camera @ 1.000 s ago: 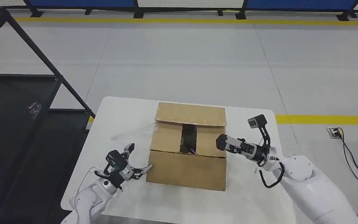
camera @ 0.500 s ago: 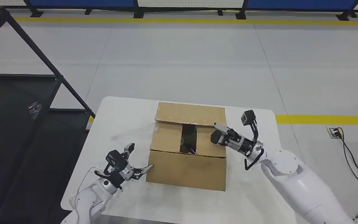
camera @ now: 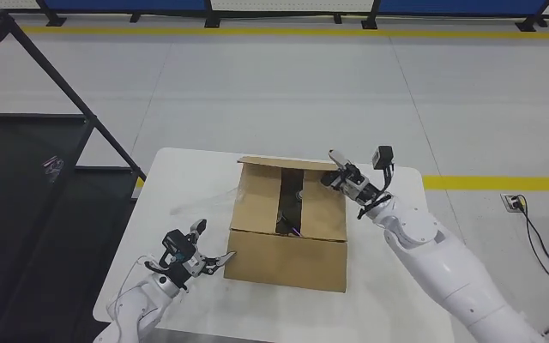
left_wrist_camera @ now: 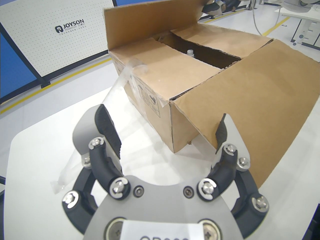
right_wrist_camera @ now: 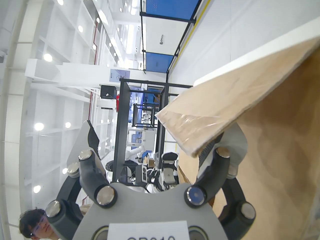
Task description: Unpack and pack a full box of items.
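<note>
The right gripper (right_wrist_camera: 160, 126) is seen with its fingers spread wide and nothing clamped between them. It is placed at the far right corner of the cardboard box (camera: 257, 210), where one finger (right_wrist_camera: 225, 148) is pressed against the inner face of the far flap (left_wrist_camera: 155, 23), just by that flap's right corner. The flap is held up close to upright. The left gripper (camera: 217, 241) is also spread apart and holds nothing. It is positioned low over the table, just beside the near left corner of the box and pointed towards it, without contact being visible.

The box is set in the middle of the table (camera: 171, 180), with its long axis running left to right and its opening facing up. The near flap (camera: 287, 261) is folded outward and down towards the near edge. The two side flaps are folded in, and a dark gap (camera: 290, 210) running near to far is left between them. A small white cap (left_wrist_camera: 190, 52) can be made out in that gap. A strip of clear tape (left_wrist_camera: 120, 83) trails from the box's left side onto the table.

The table is white with rounded corners. A pale floor marked by a yellow line (camera: 257, 32) lies beyond it, and a black frame (camera: 51, 77) stands to the left.
</note>
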